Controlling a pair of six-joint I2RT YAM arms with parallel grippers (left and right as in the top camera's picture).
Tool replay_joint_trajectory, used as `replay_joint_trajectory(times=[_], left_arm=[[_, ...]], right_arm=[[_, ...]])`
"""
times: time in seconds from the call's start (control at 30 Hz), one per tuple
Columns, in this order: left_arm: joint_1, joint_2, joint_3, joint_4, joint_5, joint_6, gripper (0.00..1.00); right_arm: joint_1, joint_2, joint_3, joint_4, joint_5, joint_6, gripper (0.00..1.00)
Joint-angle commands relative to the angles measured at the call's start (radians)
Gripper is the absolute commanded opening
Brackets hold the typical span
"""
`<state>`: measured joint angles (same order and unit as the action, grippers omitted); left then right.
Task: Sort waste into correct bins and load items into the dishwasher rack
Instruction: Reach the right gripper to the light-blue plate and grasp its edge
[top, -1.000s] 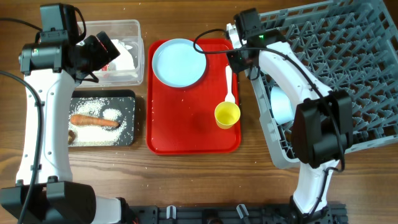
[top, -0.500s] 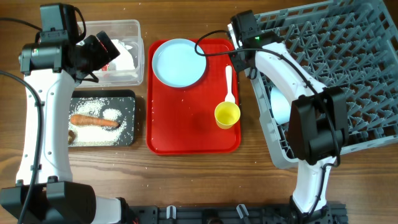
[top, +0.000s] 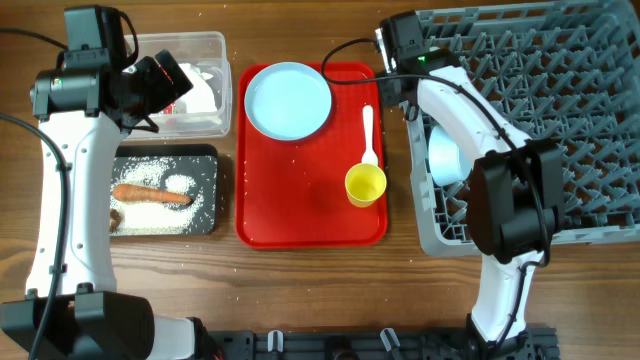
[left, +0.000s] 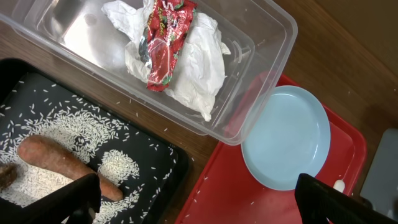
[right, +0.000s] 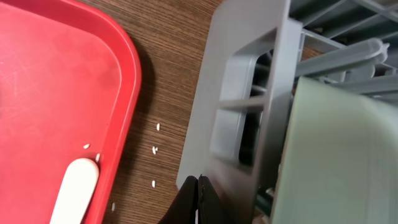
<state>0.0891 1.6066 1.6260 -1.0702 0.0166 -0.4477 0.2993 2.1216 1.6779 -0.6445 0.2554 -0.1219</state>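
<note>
The grey dishwasher rack (top: 540, 110) sits square at the right, with a pale green bowl (right: 336, 143) on edge inside its left wall; in the overhead view the bowl (top: 445, 160) looks pale. My right gripper (right: 198, 182) is shut and empty, its tips against the rack's left wall (top: 397, 92). My left gripper (left: 199, 205) hangs open above the clear tub (top: 215, 45), which holds a white napkin (left: 193, 68) and a red wrapper (left: 165, 40). The black tray (top: 205, 155) holds rice, a carrot stick (top: 150, 195) and a brown lump (top: 115, 218).
A red tray (top: 300, 215) in the middle carries a light blue plate (top: 288, 100), a white spoon (top: 368, 135) and a yellow cup (top: 365, 185). Loose rice grains lie on the wood (right: 155, 149) between the red tray and the rack.
The rack has turned clockwise and now sits square to the table, with my shut right gripper moving along at its left wall. The left arm has not moved.
</note>
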Motion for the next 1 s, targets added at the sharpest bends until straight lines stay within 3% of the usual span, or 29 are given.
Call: replay_joint_trajectory(times=[0.0, 0.07, 0.1, 0.13, 0.17, 0.23, 0.33, 0.43, 0.53, 0.63, 0.87, 0.97], left_arm=[[0.004, -0.013, 0.016, 0.003, 0.004, -0.006, 1.0], [0.004, -0.013, 0.016, 0.003, 0.004, -0.006, 1.0], [0.004, -0.013, 0.016, 0.003, 0.004, -0.006, 1.0], [0.004, -0.013, 0.016, 0.003, 0.004, -0.006, 1.0], [0.004, -0.013, 0.016, 0.003, 0.004, -0.006, 1.0], [0.004, -0.013, 0.016, 0.003, 0.004, -0.006, 1.0], [0.004, -0.013, 0.016, 0.003, 0.004, -0.006, 1.0], [0.004, -0.013, 0.016, 0.003, 0.004, -0.006, 1.0], [0.004, -0.013, 0.016, 0.003, 0.004, -0.006, 1.0], [0.004, -0.013, 0.016, 0.003, 0.004, -0.006, 1.0], [0.004, -0.013, 0.016, 0.003, 0.004, -0.006, 1.0], [0.004, -0.013, 0.016, 0.003, 0.004, -0.006, 1.0]], right_arm=[[-0.024, 0.002, 0.01, -0.004, -0.069, -0.009, 0.04], [-0.008, -0.054, 0.011, -0.014, -0.198, -0.009, 0.1], [0.007, -0.111, 0.011, -0.047, -0.262, -0.01, 0.38], [0.017, -0.159, 0.012, -0.084, -0.304, -0.01, 0.58], [0.026, -0.233, 0.012, -0.153, -0.365, -0.01, 0.9], [0.028, -0.313, 0.011, -0.271, -0.49, -0.005, 1.0], [0.028, -0.341, 0.01, -0.394, -0.623, 0.071, 1.0], [0.029, -0.339, -0.02, -0.415, -0.634, 0.108, 0.89], [0.036, -0.337, -0.03, -0.272, -0.599, 0.311, 0.84], [0.128, -0.275, -0.03, -0.088, -0.444, 0.478, 0.79], [0.209, -0.013, -0.03, 0.057, -0.309, 0.657, 0.6], [0.209, 0.052, -0.03, 0.082, -0.278, 0.698, 0.42]])
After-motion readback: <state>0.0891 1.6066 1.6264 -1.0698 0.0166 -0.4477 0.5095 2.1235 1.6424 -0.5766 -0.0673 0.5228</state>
